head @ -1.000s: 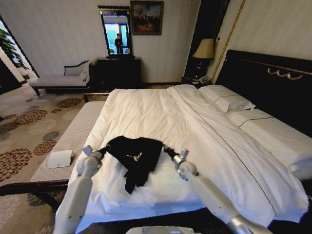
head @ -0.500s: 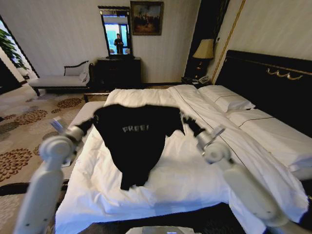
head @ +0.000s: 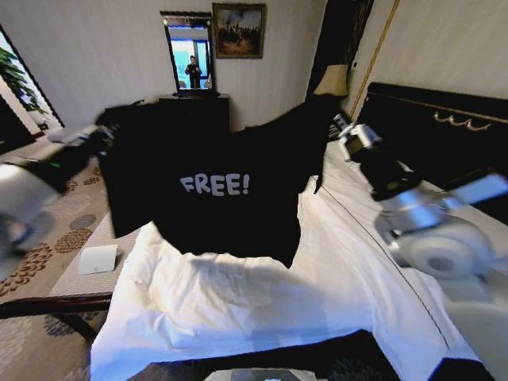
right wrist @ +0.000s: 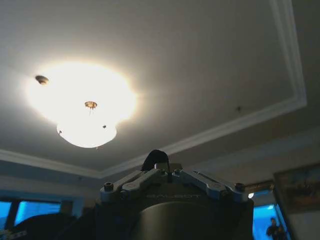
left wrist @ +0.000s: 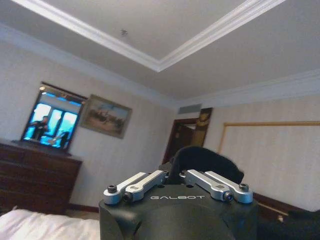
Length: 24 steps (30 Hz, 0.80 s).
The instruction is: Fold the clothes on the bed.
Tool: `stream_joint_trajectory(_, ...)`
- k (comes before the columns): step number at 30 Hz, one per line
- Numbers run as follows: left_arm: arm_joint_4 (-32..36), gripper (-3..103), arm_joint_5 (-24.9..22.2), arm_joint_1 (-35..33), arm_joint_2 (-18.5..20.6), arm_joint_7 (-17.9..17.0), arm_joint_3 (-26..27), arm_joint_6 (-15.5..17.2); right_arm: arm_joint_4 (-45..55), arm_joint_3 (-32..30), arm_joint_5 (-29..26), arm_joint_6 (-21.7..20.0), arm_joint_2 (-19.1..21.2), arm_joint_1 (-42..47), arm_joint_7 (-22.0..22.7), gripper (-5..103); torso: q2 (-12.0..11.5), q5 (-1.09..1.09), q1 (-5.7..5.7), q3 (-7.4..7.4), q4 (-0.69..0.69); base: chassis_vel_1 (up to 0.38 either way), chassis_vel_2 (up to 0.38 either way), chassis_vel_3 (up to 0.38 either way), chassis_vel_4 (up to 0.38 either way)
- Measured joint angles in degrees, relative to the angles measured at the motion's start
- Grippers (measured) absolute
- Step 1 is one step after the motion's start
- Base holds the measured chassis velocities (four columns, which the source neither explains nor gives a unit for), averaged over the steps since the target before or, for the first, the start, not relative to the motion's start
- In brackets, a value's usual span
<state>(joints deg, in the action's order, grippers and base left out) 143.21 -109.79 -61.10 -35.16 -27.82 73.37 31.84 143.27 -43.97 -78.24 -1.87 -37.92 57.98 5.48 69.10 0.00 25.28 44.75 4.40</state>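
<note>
The black T-shirt [head: 214, 190] with white "FREE!" lettering hangs spread out in the air above the bed [head: 262, 309], its hem just over the white duvet. In the head view my left gripper [head: 101, 133] is shut on the shirt's left shoulder and my right gripper [head: 337, 121] is shut on its right shoulder, both raised high. The left wrist view has black fabric [left wrist: 202, 160] pinched in the left gripper [left wrist: 175, 172]. A fold of black cloth [right wrist: 155, 156] sticks out of the right gripper [right wrist: 165, 170] under the ceiling.
A long striped bench [head: 95, 238] with a white card [head: 97, 259] runs along the bed's left side. The dark headboard [head: 444, 127] rises at the right. A dresser with mirror [head: 190, 59] and a chaise stand at the far wall.
Both arms have risen and moved apart, lifting the T-shirt off the duvet from a crumpled heap to a raised, spread sheet with its lettering facing me.
</note>
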Motion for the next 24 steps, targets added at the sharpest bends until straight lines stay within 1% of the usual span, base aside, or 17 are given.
stream_joint_trajectory(1, 0.55, 1, -1.82, -1.50, 0.05, -0.02, 2.36, 0.07, 0.48, -4.20, -0.09, -0.37, -0.40, 3.33, 0.65, 0, 0.00, -0.01, -0.01, 0.00, -0.02, 0.000, 0.000, 0.000, 0.000)
stream_joint_trajectory(2, 0.55, 1, -1.82, -1.50, 0.05, -0.02, 2.36, 0.07, 0.48, -4.20, -0.09, -0.37, -0.40, 3.33, 0.65, 0, 0.00, -0.01, -0.01, 0.00, -0.02, 0.000, 0.000, 0.000, 0.000)
stream_joint_trajectory(4, 0.79, 1, -3.29, -2.22, 0.05, 0.28, 3.59, 0.23, 0.80, -11.62, -0.12, -0.60, -1.78, 9.89, 0.91, 0, 0.00, -0.02, -0.01, -0.01, -0.02, 0.000, 0.000, 0.000, 0.000)
stream_joint_trajectory(6, 0.83, 1, -6.88, -3.30, 0.01, 1.05, 6.72, 0.54, 0.80, -22.48, -0.18, -0.57, -4.45, 19.24, 0.07, 0, 0.00, 0.01, -0.02, -0.01, 0.08, 0.000, 0.000, 0.000, 0.000)
stream_joint_trajectory(7, 0.83, 1, -6.88, -3.30, 0.01, 1.05, 6.72, 0.54, 0.80, -22.48, -0.18, -0.57, -4.45, 19.24, 0.07, 0, 0.00, 0.01, -0.02, -0.01, 0.08, 0.000, 0.000, 0.000, 0.000)
stream_joint_trajectory(8, 0.81, 1, -8.46, -4.02, 0.01, 1.07, 8.54, 0.68, 0.78, -25.29, 0.39, -0.49, -4.98, 21.05, -0.62, 0, 0.00, 0.02, -0.01, -0.01, 0.07, 0.000, 0.000, 0.000, 0.000)
stream_joint_trajectory(9, 0.78, 1, -11.13, -5.12, 0.23, 1.10, 12.66, 0.94, 0.73, -29.25, 1.01, -0.51, -5.21, 22.62, -1.12, 0, 0.00, 0.00, -0.01, 0.00, 0.05, 0.000, 0.000, 0.000, 0.000)
stream_joint_trajectory(10, 0.75, 1, -12.22, -5.41, 0.45, 1.12, 14.21, 1.04, 0.71, -30.51, 0.94, -0.76, -5.01, 22.73, -1.00, 0, 0.00, 0.03, -0.01, 0.00, 0.03, 0.000, 0.000, 0.000, 0.000)
stream_joint_trajectory(13, 0.68, 1, -13.35, -5.51, 0.73, 1.12, 15.42, 1.53, 0.67, -31.77, 0.49, -1.96, -4.10, 22.32, 0.38, 0, 0.00, 0.02, -0.01, 0.00, 0.00, 0.000, 0.000, 0.000, 0.000)
stream_joint_trajectory(16, 0.39, 1, -9.23, -5.44, -1.08, 0.28, 8.00, 3.81, 0.43, -25.72, 1.07, -7.45, -3.23, 19.28, 6.98, 0, 0.01, -0.03, -0.02, -0.01, 0.02, 0.000, 0.000, 0.000, 0.000)
stream_joint_trajectory(17, 0.39, 1, -9.23, -5.44, -1.08, 0.28, 8.00, 3.81, 0.43, -25.72, 1.07, -7.45, -3.23, 19.28, 6.98, 0, 0.01, -0.03, -0.02, -0.01, 0.02, 0.000, 0.000, 0.000, 0.000)
stream_joint_trajectory(18, 0.33, 1, -7.11, -5.78, -2.03, 0.10, 5.21, 4.66, 0.31, -22.73, 1.43, -9.33, -3.66, 18.95, 8.66, 0, 0.00, -0.03, -0.02, 0.00, 0.01, 0.000, 0.000, 0.000, 0.000)
stream_joint_trajectory(19, 0.19, 1, -3.06, -6.13, -3.64, -0.04, 0.04, 5.84, 0.17, -18.23, 2.24, -11.83, -4.45, 18.77, 10.07, 0, 0.00, -0.01, -0.01, 0.00, 0.00, 0.000, 0.000, 0.000, 0.000)
stream_joint_trajectory(20, -0.20, 1, 3.79, -6.11, -5.72, 0.01, -8.36, 7.12, 0.04, -10.62, 4.51, -14.54, -5.42, 18.25, 11.62, 0, -0.01, 0.02, 0.00, 0.02, 0.00, 0.000, 0.000, 0.000, 0.000)
stream_joint_trajectory(22, -3.08, 1, 12.18, -5.03, -8.26, 0.67, -19.65, 8.09, -0.75, -1.57, 6.25, -16.21, -6.21, 16.29, 13.40, 0, -0.02, 0.01, 0.01, 0.02, 0.03, 0.000, 0.000, 0.000, 0.000)
stream_joint_trajectory(23, -3.08, 1, 12.18, -5.03, -8.26, 0.67, -19.65, 8.09, -0.75, -1.57, 6.25, -16.21, -6.21, 16.29, 13.40, 0, -0.02, 0.01, 0.01, 0.02, 0.03, 0.000, 0.000, 0.000, 0.000)
stream_joint_trajectory(24, -4.88, 1, 15.87, -4.35, -9.35, 1.37, -24.12, 8.42, -2.48, 2.34, 6.55, -16.61, -6.54, 14.99, 14.40, 0, -0.01, -0.01, 0.00, 0.02, 0.03, 0.000, 0.000, 0.000, 0.000)
